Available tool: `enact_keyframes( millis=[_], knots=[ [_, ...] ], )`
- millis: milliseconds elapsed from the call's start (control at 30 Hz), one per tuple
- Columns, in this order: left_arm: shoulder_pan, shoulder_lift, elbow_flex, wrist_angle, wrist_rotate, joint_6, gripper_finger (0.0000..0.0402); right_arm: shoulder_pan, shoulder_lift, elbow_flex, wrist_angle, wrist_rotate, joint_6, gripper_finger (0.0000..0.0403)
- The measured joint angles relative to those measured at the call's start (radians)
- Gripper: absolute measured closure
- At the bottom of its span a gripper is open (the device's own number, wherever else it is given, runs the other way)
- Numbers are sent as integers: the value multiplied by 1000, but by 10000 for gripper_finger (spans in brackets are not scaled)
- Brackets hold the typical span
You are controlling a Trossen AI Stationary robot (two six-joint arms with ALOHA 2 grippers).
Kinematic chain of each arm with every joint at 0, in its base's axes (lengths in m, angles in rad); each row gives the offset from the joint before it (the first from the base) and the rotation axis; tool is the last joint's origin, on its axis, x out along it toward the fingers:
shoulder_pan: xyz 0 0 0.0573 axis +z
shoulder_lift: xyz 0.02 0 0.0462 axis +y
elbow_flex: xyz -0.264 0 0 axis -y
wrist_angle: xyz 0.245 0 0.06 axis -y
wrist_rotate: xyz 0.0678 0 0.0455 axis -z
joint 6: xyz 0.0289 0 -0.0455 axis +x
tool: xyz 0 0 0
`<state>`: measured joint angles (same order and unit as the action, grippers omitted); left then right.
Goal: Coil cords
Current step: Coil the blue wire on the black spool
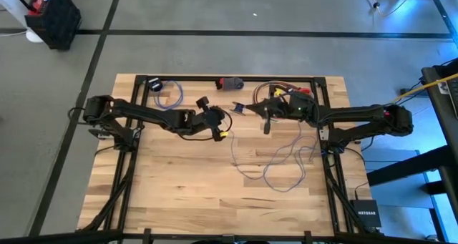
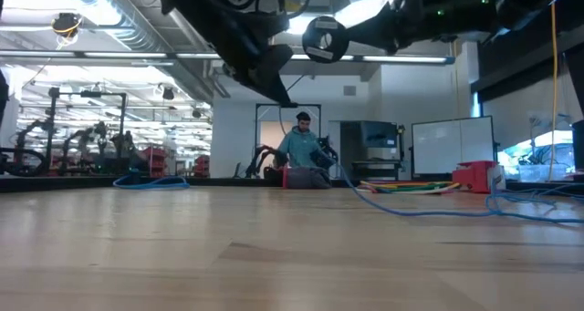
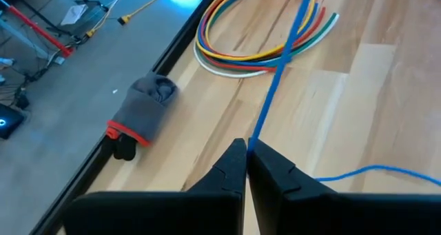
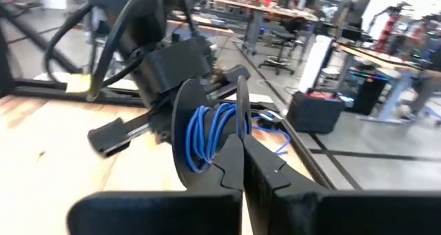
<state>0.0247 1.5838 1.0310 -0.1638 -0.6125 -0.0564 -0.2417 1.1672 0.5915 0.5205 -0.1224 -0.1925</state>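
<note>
A thin blue-lilac wire (image 1: 275,165) lies in loose squiggles on the table's right half. Part of it is wound on a small black round spool (image 4: 207,135), which also shows high up in the low view (image 2: 324,39). My right gripper (image 4: 242,149) is shut on the spool, above the table's far middle (image 1: 249,108). My left gripper (image 3: 247,152) is shut on a strand of the wire just left of the spool (image 1: 218,122). From there the wire (image 2: 315,151) drops to the table. My left gripper pinches a single strand of the wire (image 3: 252,142) between its two fingertips. The strand is held above the table and runs on straight from the fingers (image 3: 279,69). My right gripper pinches the rim of the spool's far flange between its two fingers, coming level from the table's right side. The spool is lifted clear and stands on edge, with several turns of wire (image 4: 213,131) between its flanges.
A coil of many-coloured cables (image 3: 255,52) and a grey pouch with a red band (image 3: 141,114) lie by the far edge. A small blue wire loop with a black disc (image 1: 154,84) lies at the far left. Black frame rails (image 1: 122,165) run along the table's sides.
</note>
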Motion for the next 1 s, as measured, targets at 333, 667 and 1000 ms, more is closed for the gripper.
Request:
enact_keyframes(
  millis=[333,667,1000],
  knots=[
    [0,-165,-4,-17,101,-77,398,0,-2,3,-91,-17,-116,402],
    [4,-156,-5,107,281,-194,395,0,133,7,-47,117,-180,402],
    [10,-67,-5,320,295,-217,394,0,246,72,-54,121,-138,402]
  ],
)
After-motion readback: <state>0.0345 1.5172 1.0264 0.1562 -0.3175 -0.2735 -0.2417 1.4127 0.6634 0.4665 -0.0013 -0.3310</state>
